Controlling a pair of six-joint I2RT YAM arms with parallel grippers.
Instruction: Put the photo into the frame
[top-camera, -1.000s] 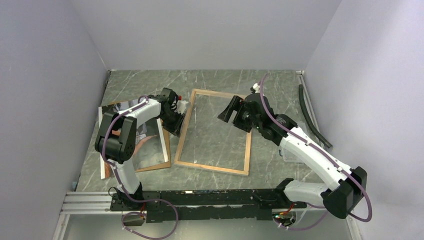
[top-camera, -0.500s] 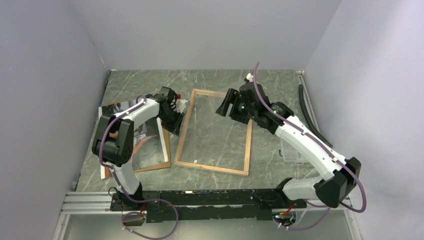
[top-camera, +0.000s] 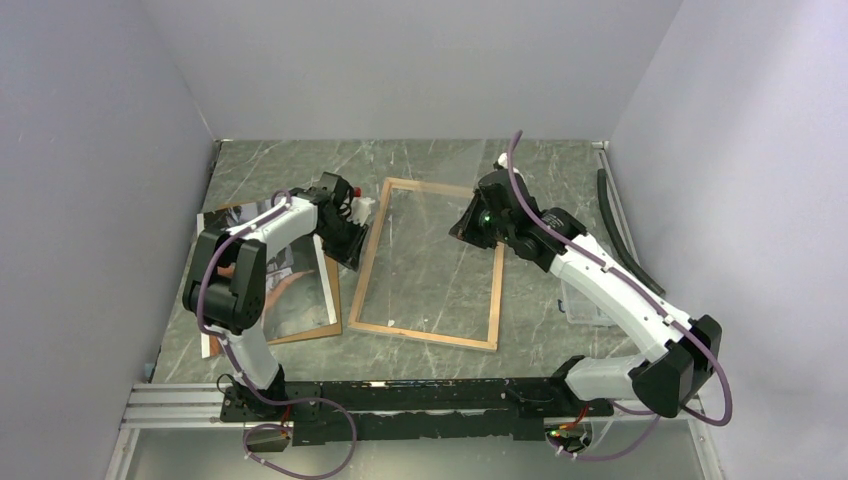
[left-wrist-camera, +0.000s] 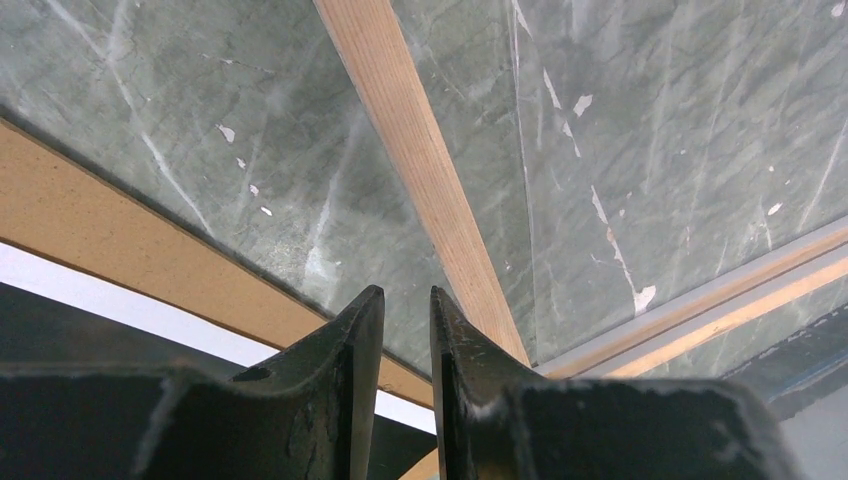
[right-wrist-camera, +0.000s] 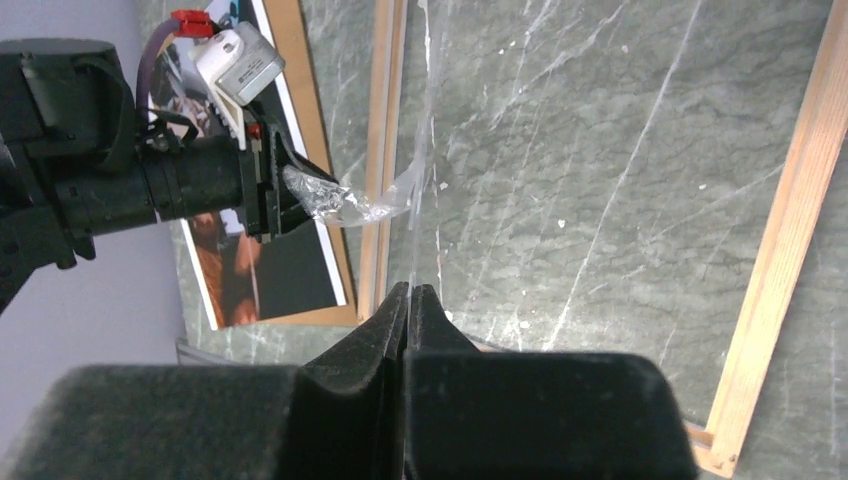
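Your frame (top-camera: 425, 335) lay flat in the middle of the tabletop (top-camera: 270, 165), pale wood side up. The photo (top-camera: 295, 275) sat outside it, at the frame's 9 o'clock, face up on a brown backing board (left-wrist-camera: 100, 230). Your left pincer (left-wrist-camera: 407, 295) hung low over the frame's rail at about 10 o'clock. Its fingers were nearly together, and the right wrist view showed a crumpled clear film (right-wrist-camera: 335, 203) passing in front of its empty tips. That film stretched across to a clear sheet (right-wrist-camera: 425, 150). Your right pincer (right-wrist-camera: 408, 292) was near the frame's 1 o'clock corner, with its fingers pressed together where the sheet's thin edge ran in.
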